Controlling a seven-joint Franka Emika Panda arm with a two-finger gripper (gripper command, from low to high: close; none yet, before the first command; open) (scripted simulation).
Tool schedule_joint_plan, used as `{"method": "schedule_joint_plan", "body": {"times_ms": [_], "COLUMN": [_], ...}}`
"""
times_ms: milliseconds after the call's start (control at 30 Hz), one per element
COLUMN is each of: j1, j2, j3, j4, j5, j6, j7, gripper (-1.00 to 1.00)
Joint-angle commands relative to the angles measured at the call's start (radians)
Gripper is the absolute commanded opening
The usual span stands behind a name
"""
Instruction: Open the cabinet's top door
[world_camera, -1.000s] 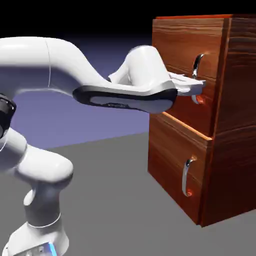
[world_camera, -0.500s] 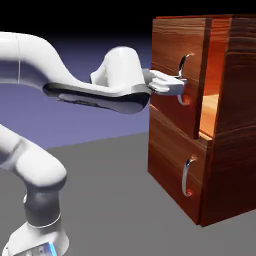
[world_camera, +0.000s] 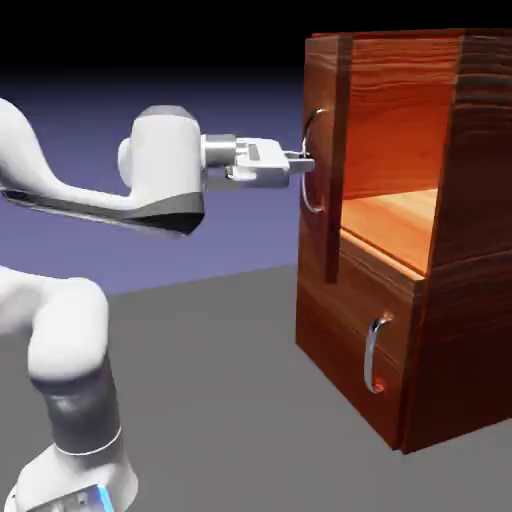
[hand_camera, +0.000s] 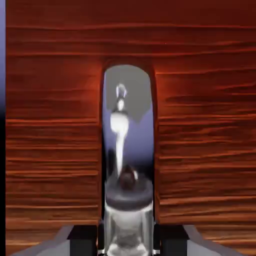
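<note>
Tall reddish-brown wood top door (world_camera: 322, 220) w/ curved silver metal handle (world_camera: 308, 185) swung partly open, at approx 9 o'clock of boxy wood cabinet's (world_camera: 485, 220) lit interior, ext. view. Grey fingers (world_camera: 306, 163) clamped on handle. Opening looks only partly done; still a lot more swing, then release.

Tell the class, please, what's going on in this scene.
A white robot arm has its hand closed on the long curved handle of the cabinet's top door. That door stands partly open, swung outward, so the bare, warmly lit upper compartment shows. The shorter panel below, with its own smaller handle, is shut and nothing touches it.
</note>
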Motion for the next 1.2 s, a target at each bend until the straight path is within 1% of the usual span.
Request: {"method": "schedule_joint_plan", "body": {"times_ms": [0, 167, 300, 467, 633, 900, 1033, 1167], "j1": [-0.017, -0.044, -0.003, 0.093, 0.183, 0.239, 0.206, 0.128], "j2": [-0.019, -0.108, -0.182, -0.283, -0.351, -0.362, -0.334, -0.301], "j3": [0.016, 0.070, 0.108, 0.197, 0.338, 0.608, 0.744, 0.871], "j4": [-0.013, -0.077, -0.127, -0.174, -0.176, -0.075, 0.027, 0.162], "j5": [0.044, 0.262, 0.436, 0.652, 0.841, 1.096, 1.206, 1.299], "j6": [0.004, -0.023, -0.108, -0.296, -0.514, -0.862, -1.036, -1.208], "j7": [-0.030, -0.196, -0.333, -0.469, -0.538, -0.572, -0.575, -0.580], "gripper": [-1.00, -1.00, -1.00, -1.00, -1.00, -1.00, -1.00, -1.00]}}
